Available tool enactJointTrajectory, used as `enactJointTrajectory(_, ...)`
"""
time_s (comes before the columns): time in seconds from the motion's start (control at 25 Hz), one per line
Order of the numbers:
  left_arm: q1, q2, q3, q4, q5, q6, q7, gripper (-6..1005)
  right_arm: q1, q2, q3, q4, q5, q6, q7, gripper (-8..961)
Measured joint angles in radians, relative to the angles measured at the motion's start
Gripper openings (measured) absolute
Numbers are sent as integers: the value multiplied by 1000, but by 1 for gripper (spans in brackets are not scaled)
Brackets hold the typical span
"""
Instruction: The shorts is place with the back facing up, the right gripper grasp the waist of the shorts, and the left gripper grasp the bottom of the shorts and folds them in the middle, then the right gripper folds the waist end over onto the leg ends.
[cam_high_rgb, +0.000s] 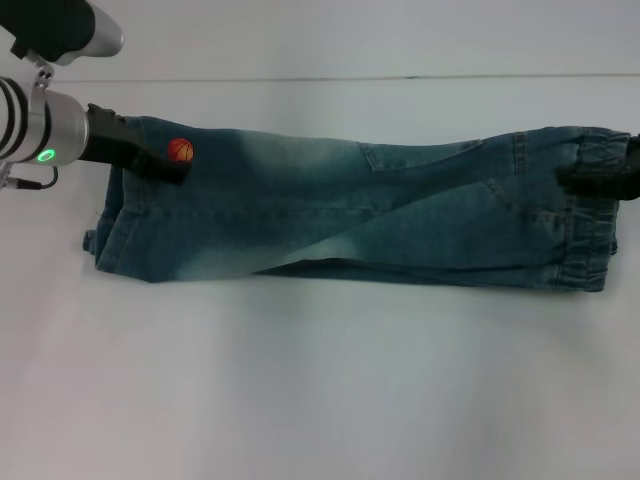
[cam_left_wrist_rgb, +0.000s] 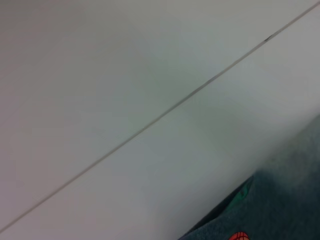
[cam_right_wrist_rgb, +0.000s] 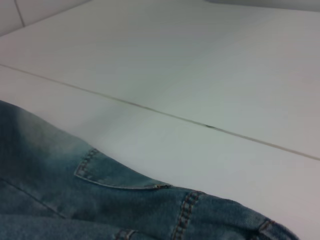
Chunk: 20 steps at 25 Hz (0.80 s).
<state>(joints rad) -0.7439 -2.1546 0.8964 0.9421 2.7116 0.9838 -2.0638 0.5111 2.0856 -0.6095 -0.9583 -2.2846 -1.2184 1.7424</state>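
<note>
Because the shorts (cam_high_rgb: 350, 210) already lie folded lengthwise, the left gripper (cam_high_rgb: 150, 160) is at the leg ends (cam_high_rgb: 115, 225) at far left. The right gripper (cam_high_rgb: 600, 178) sits on the waist (cam_high_rgb: 590, 235) at right; whether either is clenched, I cannot tell.

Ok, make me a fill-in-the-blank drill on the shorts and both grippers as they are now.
1. The shorts lie folded lengthwise on a ____ table.
2. The left gripper sits at the leg ends, right beside a small orange ____.
3. The right gripper rests on the ruffled ____ at the other end of the shorts.
4. In the right wrist view a stitched back ____ shows on the denim.

Missing words: white; basketball; waist; pocket.
</note>
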Motion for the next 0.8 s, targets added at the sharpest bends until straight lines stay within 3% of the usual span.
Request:
enactJointTrajectory(0.04,1,0,0,5,0,7,-1,876,0,0,-1,0,0,-2,0,847)
enactJointTrajectory(0.08,3,0,1,9,0,13,-1,882,0,1,-3,0,0,-4,0,892)
enactJointTrajectory(0.32,7,-7,21,3,12,22,-2,908,-9,-4,-31,3,-2,-12,0,927)
enactJointTrajectory(0.8,4,-7,60,-8,13,48,-5,905,-17,-3,-32,-2,-63,-32,38,915)
